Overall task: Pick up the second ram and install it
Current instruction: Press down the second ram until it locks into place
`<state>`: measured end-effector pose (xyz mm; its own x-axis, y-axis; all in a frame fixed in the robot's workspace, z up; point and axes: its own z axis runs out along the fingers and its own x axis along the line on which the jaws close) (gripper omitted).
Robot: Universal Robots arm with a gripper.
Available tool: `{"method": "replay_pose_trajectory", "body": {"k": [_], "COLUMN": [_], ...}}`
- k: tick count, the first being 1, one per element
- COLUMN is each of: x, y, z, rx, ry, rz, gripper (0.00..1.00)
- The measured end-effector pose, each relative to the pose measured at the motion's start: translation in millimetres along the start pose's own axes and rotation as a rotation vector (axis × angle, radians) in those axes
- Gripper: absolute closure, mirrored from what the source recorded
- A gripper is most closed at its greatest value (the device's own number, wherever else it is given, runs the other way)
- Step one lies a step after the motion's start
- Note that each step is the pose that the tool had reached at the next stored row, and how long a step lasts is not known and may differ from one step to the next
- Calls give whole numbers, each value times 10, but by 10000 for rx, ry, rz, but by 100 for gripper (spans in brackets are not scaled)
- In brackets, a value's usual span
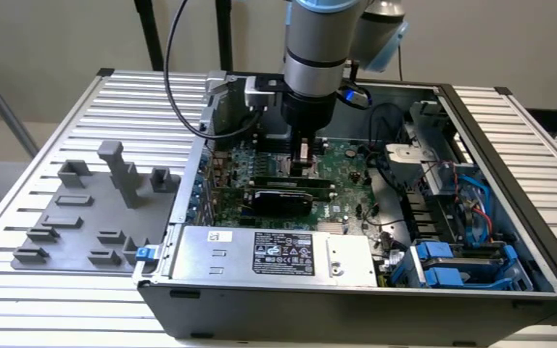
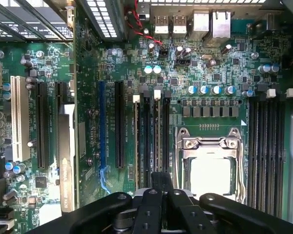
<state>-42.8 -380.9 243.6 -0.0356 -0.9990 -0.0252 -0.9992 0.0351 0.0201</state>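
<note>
Pointing straight down, the arm is lowered into the open computer case [image 1: 510, 188]; the pincer [image 1: 303, 163] is closed on the second ram [image 2: 158, 141], a thin green strip held edge-on over the motherboard [image 2: 219, 73] slots.

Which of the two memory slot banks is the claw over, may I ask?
The bank beside the black expansion slots; the claw aligns with it. The other bank lies beyond the processor socket.
</note>
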Motion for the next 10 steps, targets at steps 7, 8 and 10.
{"method": "replay_pose_trajectory", "body": {"k": [7,8,10], "x": [0,0,-3], "y": [0,0,0], "z": [0,0,7], "rx": [0,-1,0], "ry": [-7,-7,-7], "rz": [-1,-1,0], "gripper": [100,100,100]}}
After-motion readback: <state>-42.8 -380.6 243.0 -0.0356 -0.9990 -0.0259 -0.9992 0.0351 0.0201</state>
